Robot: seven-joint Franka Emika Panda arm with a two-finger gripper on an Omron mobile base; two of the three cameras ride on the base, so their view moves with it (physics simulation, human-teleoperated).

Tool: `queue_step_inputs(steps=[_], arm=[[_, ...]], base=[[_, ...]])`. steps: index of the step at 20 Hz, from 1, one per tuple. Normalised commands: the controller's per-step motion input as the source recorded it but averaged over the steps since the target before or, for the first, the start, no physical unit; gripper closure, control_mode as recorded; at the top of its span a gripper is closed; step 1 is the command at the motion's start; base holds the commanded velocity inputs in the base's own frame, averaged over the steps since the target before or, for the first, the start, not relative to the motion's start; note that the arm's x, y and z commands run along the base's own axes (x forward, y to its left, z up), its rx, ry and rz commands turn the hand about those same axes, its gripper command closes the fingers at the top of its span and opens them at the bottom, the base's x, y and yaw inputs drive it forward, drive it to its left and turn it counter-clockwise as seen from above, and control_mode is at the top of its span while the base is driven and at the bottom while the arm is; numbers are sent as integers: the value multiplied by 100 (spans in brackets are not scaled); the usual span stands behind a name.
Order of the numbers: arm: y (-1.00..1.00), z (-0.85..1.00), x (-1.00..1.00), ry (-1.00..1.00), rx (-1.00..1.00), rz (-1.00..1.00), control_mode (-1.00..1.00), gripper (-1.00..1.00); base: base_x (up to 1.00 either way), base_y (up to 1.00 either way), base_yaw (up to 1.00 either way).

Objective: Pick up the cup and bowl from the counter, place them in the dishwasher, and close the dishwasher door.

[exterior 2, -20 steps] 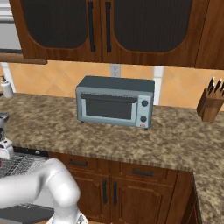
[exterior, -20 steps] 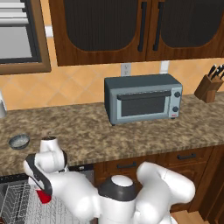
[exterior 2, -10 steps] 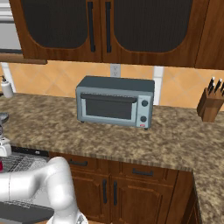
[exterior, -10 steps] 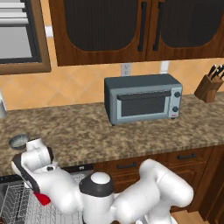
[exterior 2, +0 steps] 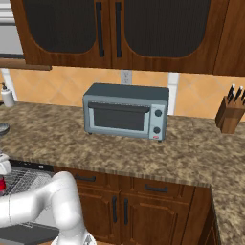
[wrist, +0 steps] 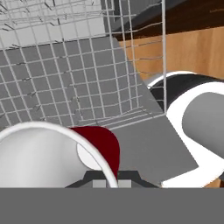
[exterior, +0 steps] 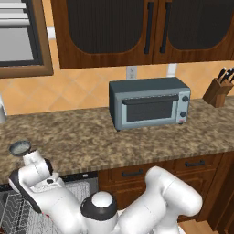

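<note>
The red cup [wrist: 107, 146] with its white rim looms at the lower left of the hand view. My gripper [wrist: 111, 179] is shut on that rim, one finger on each side of the wall. The cup hangs over the white wire rack [wrist: 65, 87] of the dishwasher [exterior: 13, 212]. Its red side also peeks in at the left edge of the right base view, cup [exterior 2: 1, 184]. The dishwasher door [exterior 2: 24, 234] lies folded down, open. The grey bowl [exterior: 20, 147] sits on the counter [exterior: 91, 141] at the far left, just above my wrist.
A grey toaster oven [exterior: 148, 103] stands mid-counter and a knife block [exterior: 219, 91] at the far right. A soap dispenser [exterior 2: 7, 95] is by the back wall on the left. Dark wooden drawers [exterior 2: 119, 191] flank the dishwasher on the right.
The arm has swung further left and lower over the rack, carrying the cup with it. The bowl has stayed in place on the counter.
</note>
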Motion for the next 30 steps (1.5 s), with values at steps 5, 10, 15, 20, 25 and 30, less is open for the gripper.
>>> queue_step_inputs(steps=[5, 10, 15, 20, 25, 30], arm=[[0, -30, -20, -22, 0, 0, -100, 100], [2, -58, 0, -19, -2, 0, -100, 100], [14, -64, 11, -11, -4, 0, -100, 100], [22, -63, 41, -9, -2, 0, -100, 100], [18, -49, 58, -4, -2, 0, -100, 100], [24, -57, 27, 0, -5, 2, -100, 100]], base=[[0, 0, 0], [0, 0, 0], [0, 0, 0], [0, 0, 0], [0, 0, 0], [0, 0, 0]])
